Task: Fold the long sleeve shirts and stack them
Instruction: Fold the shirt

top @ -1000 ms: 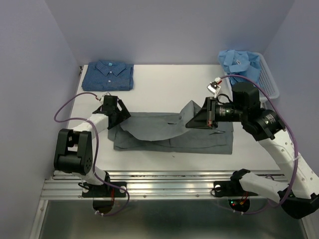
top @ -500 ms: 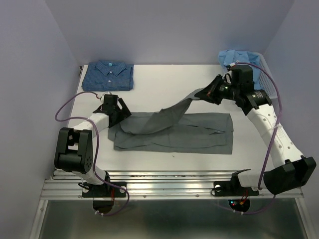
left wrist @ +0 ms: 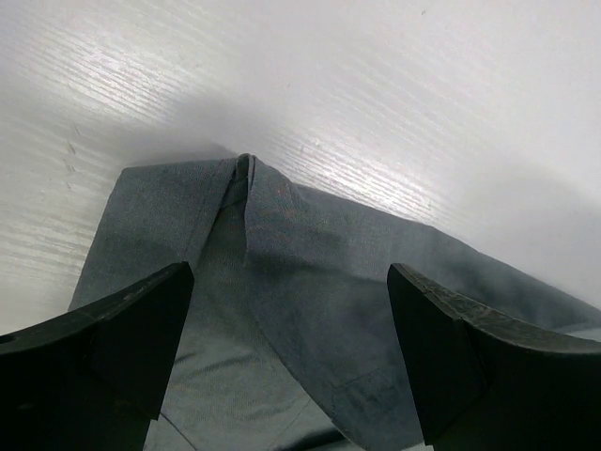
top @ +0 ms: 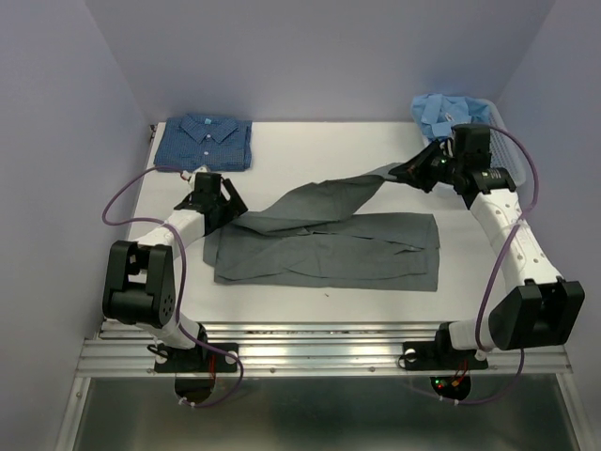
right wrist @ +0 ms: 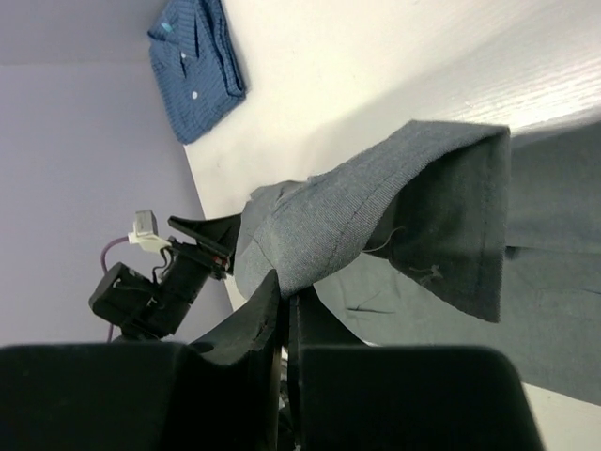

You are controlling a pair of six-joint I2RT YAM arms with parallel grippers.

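A grey long sleeve shirt (top: 329, 252) lies flat across the middle of the table. One sleeve (top: 324, 197) is drawn diagonally up to the back right, where my right gripper (top: 404, 174) is shut on its end; the right wrist view shows the cloth (right wrist: 376, 216) pinched between the closed tips (right wrist: 289, 282). My left gripper (top: 228, 209) stands open over the shirt's left end, its fingers (left wrist: 122, 348) straddling a grey fold (left wrist: 310, 282) without closing on it. A folded dark blue patterned shirt (top: 204, 143) lies at the back left.
A white slatted basket (top: 510, 155) at the back right holds crumpled light blue shirts (top: 451, 115), close behind my right gripper. The table's walls enclose the left, back and right sides. Purple cables loop from both arms.
My right gripper has swung from above the shirt's middle to the back right, drawing the grey sleeve out long but loose. The left gripper has stayed open at the shirt's left end.
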